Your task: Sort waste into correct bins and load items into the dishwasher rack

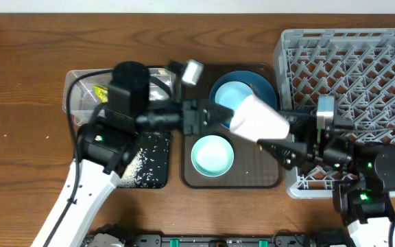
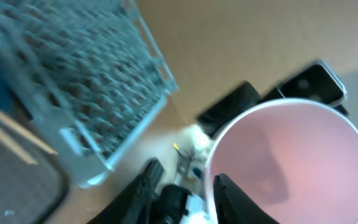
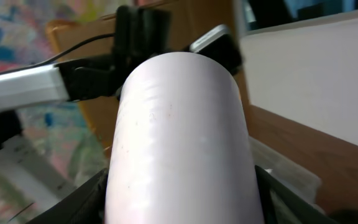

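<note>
The small pink cup (image 1: 256,118) hangs on its side above the brown tray, between my two grippers. My right gripper (image 1: 278,132) is shut on its body, a finger pressed to each side (image 3: 179,180). My left gripper (image 1: 218,115) is at the cup's mouth. It stands open (image 2: 185,177), with one finger inside the rim of the cup (image 2: 291,162) and the other outside, apart from it. The grey dishwasher rack (image 1: 362,55) is at the right. Wooden chopsticks (image 2: 8,127) lie on something blue.
On the brown tray (image 1: 266,175) are the blue plate (image 1: 262,86) with a light-blue bowl (image 1: 232,92) and a pale green bowl (image 1: 212,155). A black tray (image 1: 149,165) holds rice grains. A clear tub (image 1: 81,92) holds a yellow-green wrapper (image 1: 101,92).
</note>
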Action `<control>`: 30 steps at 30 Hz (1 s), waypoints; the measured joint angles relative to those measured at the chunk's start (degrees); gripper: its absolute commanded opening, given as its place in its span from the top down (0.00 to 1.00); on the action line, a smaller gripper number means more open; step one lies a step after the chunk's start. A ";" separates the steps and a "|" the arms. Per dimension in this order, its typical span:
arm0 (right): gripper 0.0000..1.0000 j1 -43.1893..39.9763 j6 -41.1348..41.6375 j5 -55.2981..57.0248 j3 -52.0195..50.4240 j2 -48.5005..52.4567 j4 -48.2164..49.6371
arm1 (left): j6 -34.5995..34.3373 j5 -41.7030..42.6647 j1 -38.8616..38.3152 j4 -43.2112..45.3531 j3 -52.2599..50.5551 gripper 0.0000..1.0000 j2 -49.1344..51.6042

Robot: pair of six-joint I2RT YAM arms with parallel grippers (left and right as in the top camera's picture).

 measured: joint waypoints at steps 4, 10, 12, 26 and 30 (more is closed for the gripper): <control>0.50 -2.82 -0.17 2.82 0.00 2.27 -0.22 | 1.29 -5.49 4.37 -5.84 0.00 0.61 0.00; 0.51 -9.01 -0.39 5.03 0.00 7.17 -2.91 | 5.20 -14.80 7.74 -17.84 0.00 0.61 0.00; 0.50 -11.13 -0.42 6.14 0.00 9.35 -3.30 | 7.48 -17.53 7.76 -21.64 0.00 0.61 0.00; 0.53 -21.05 -9.79 21.03 17.94 20.48 -38.47 | 13.62 -31.95 7.76 -33.57 0.00 0.46 0.00; 0.53 -20.87 -17.20 34.03 27.69 23.06 -53.13 | 14.36 -33.00 7.76 -33.75 0.00 0.35 0.00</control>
